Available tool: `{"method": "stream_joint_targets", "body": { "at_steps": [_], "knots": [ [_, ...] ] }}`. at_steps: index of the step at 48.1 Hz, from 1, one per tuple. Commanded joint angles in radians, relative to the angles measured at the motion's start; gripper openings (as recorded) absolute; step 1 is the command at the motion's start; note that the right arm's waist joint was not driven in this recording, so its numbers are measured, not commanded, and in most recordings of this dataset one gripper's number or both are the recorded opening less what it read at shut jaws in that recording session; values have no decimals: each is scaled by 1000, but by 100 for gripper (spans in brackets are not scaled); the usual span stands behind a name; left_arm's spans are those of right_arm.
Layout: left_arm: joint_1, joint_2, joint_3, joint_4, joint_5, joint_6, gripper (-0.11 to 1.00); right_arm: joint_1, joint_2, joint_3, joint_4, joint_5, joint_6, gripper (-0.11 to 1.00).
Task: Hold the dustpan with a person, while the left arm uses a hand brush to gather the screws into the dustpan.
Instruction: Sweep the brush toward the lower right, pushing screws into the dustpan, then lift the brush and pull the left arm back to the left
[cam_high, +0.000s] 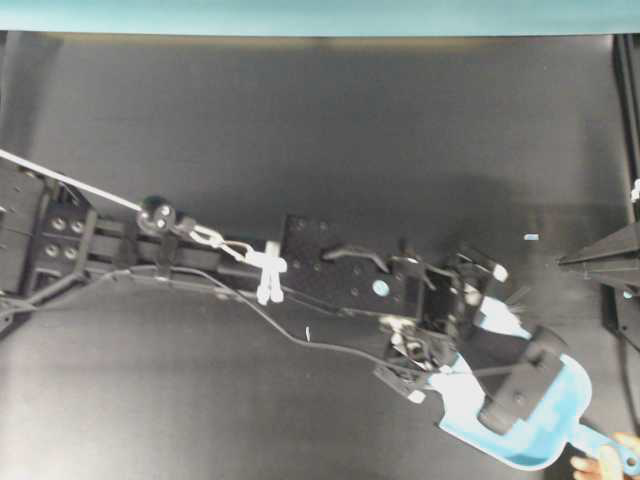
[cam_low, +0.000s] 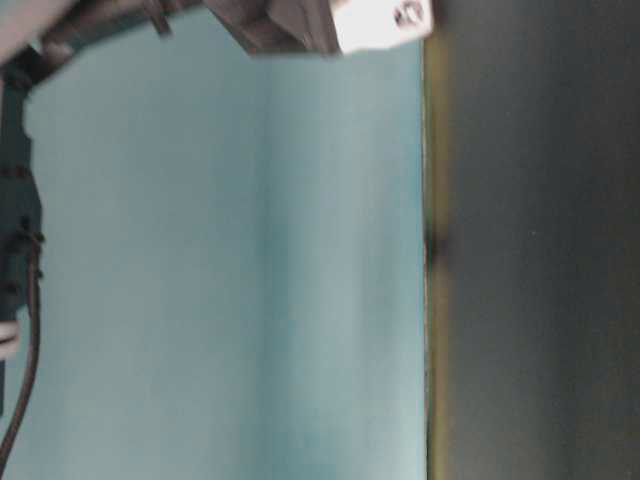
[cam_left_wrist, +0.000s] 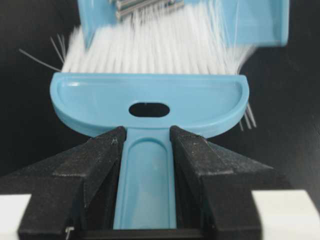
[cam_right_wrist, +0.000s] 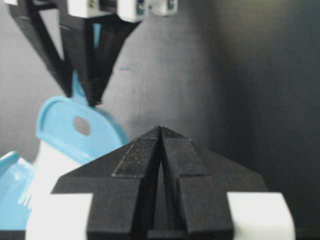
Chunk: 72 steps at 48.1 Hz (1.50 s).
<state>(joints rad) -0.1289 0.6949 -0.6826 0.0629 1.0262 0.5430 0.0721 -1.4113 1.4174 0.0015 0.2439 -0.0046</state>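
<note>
We are clamping the left claw on the short handle of the hand brush, one black finger pressing on each side of the handle just behind the rounded head with its dark oval hole. The broad white bristles are splaying forward from the head and pushing into the mouth of the dustpan, and a few stray bristles are sticking out to either side. Several silver-grey screws are lying inside the dustpan just past the bristle tips, bunched together near its back wall. Seen from overhead, our left arm is stretching across the dark counter toward its lower right corner, where the dustpan is sitting flat, partly hidden under our wrist. The dustpan's handle is pointing toward that corner, and the person is gripping it with bare fingers at the counter's edge. Our right claw is hanging shut with its two black fingers pressed tip to tip and nothing between them, well apart from the brush, at the right edge of the counter. The table-level view is showing a teal wall, a dark surface and part of our arm with its cable.
</note>
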Motion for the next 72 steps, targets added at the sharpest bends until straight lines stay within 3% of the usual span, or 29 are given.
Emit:
{"method": "stream_joint_targets", "body": {
  "at_steps": [1, 11, 24, 43, 51, 56, 66, 72],
  "knots": [
    [-15, 11, -69, -3, -9, 15, 32, 0, 5, -5, 0, -11, -6, 0],
    [-23, 63, -138, -3, -60, 21, 32, -2, 3, -5, 0, -11, -6, 0],
    [-23, 64, -137, -5, -104, -2, 32, 0, 3, -5, 0, -11, -6, 0],
    [17, -186, -95, -3, -6, 2, 32, 0, 3, -5, 0, -11, -6, 0],
    [43, -282, 44, -3, 143, -9, 32, 0, 3, -5, 0, -11, -5, 0],
    [52, -337, 186, -5, 147, -23, 32, -2, 2, -5, 0, -11, -6, 0],
    [77, -480, 486, -5, -12, -61, 32, 0, 0, -5, 0, -11, -6, 0],
    [109, -577, 680, -5, -193, -118, 32, -2, -2, -5, 0, -11, -6, 0]
  ]
}}
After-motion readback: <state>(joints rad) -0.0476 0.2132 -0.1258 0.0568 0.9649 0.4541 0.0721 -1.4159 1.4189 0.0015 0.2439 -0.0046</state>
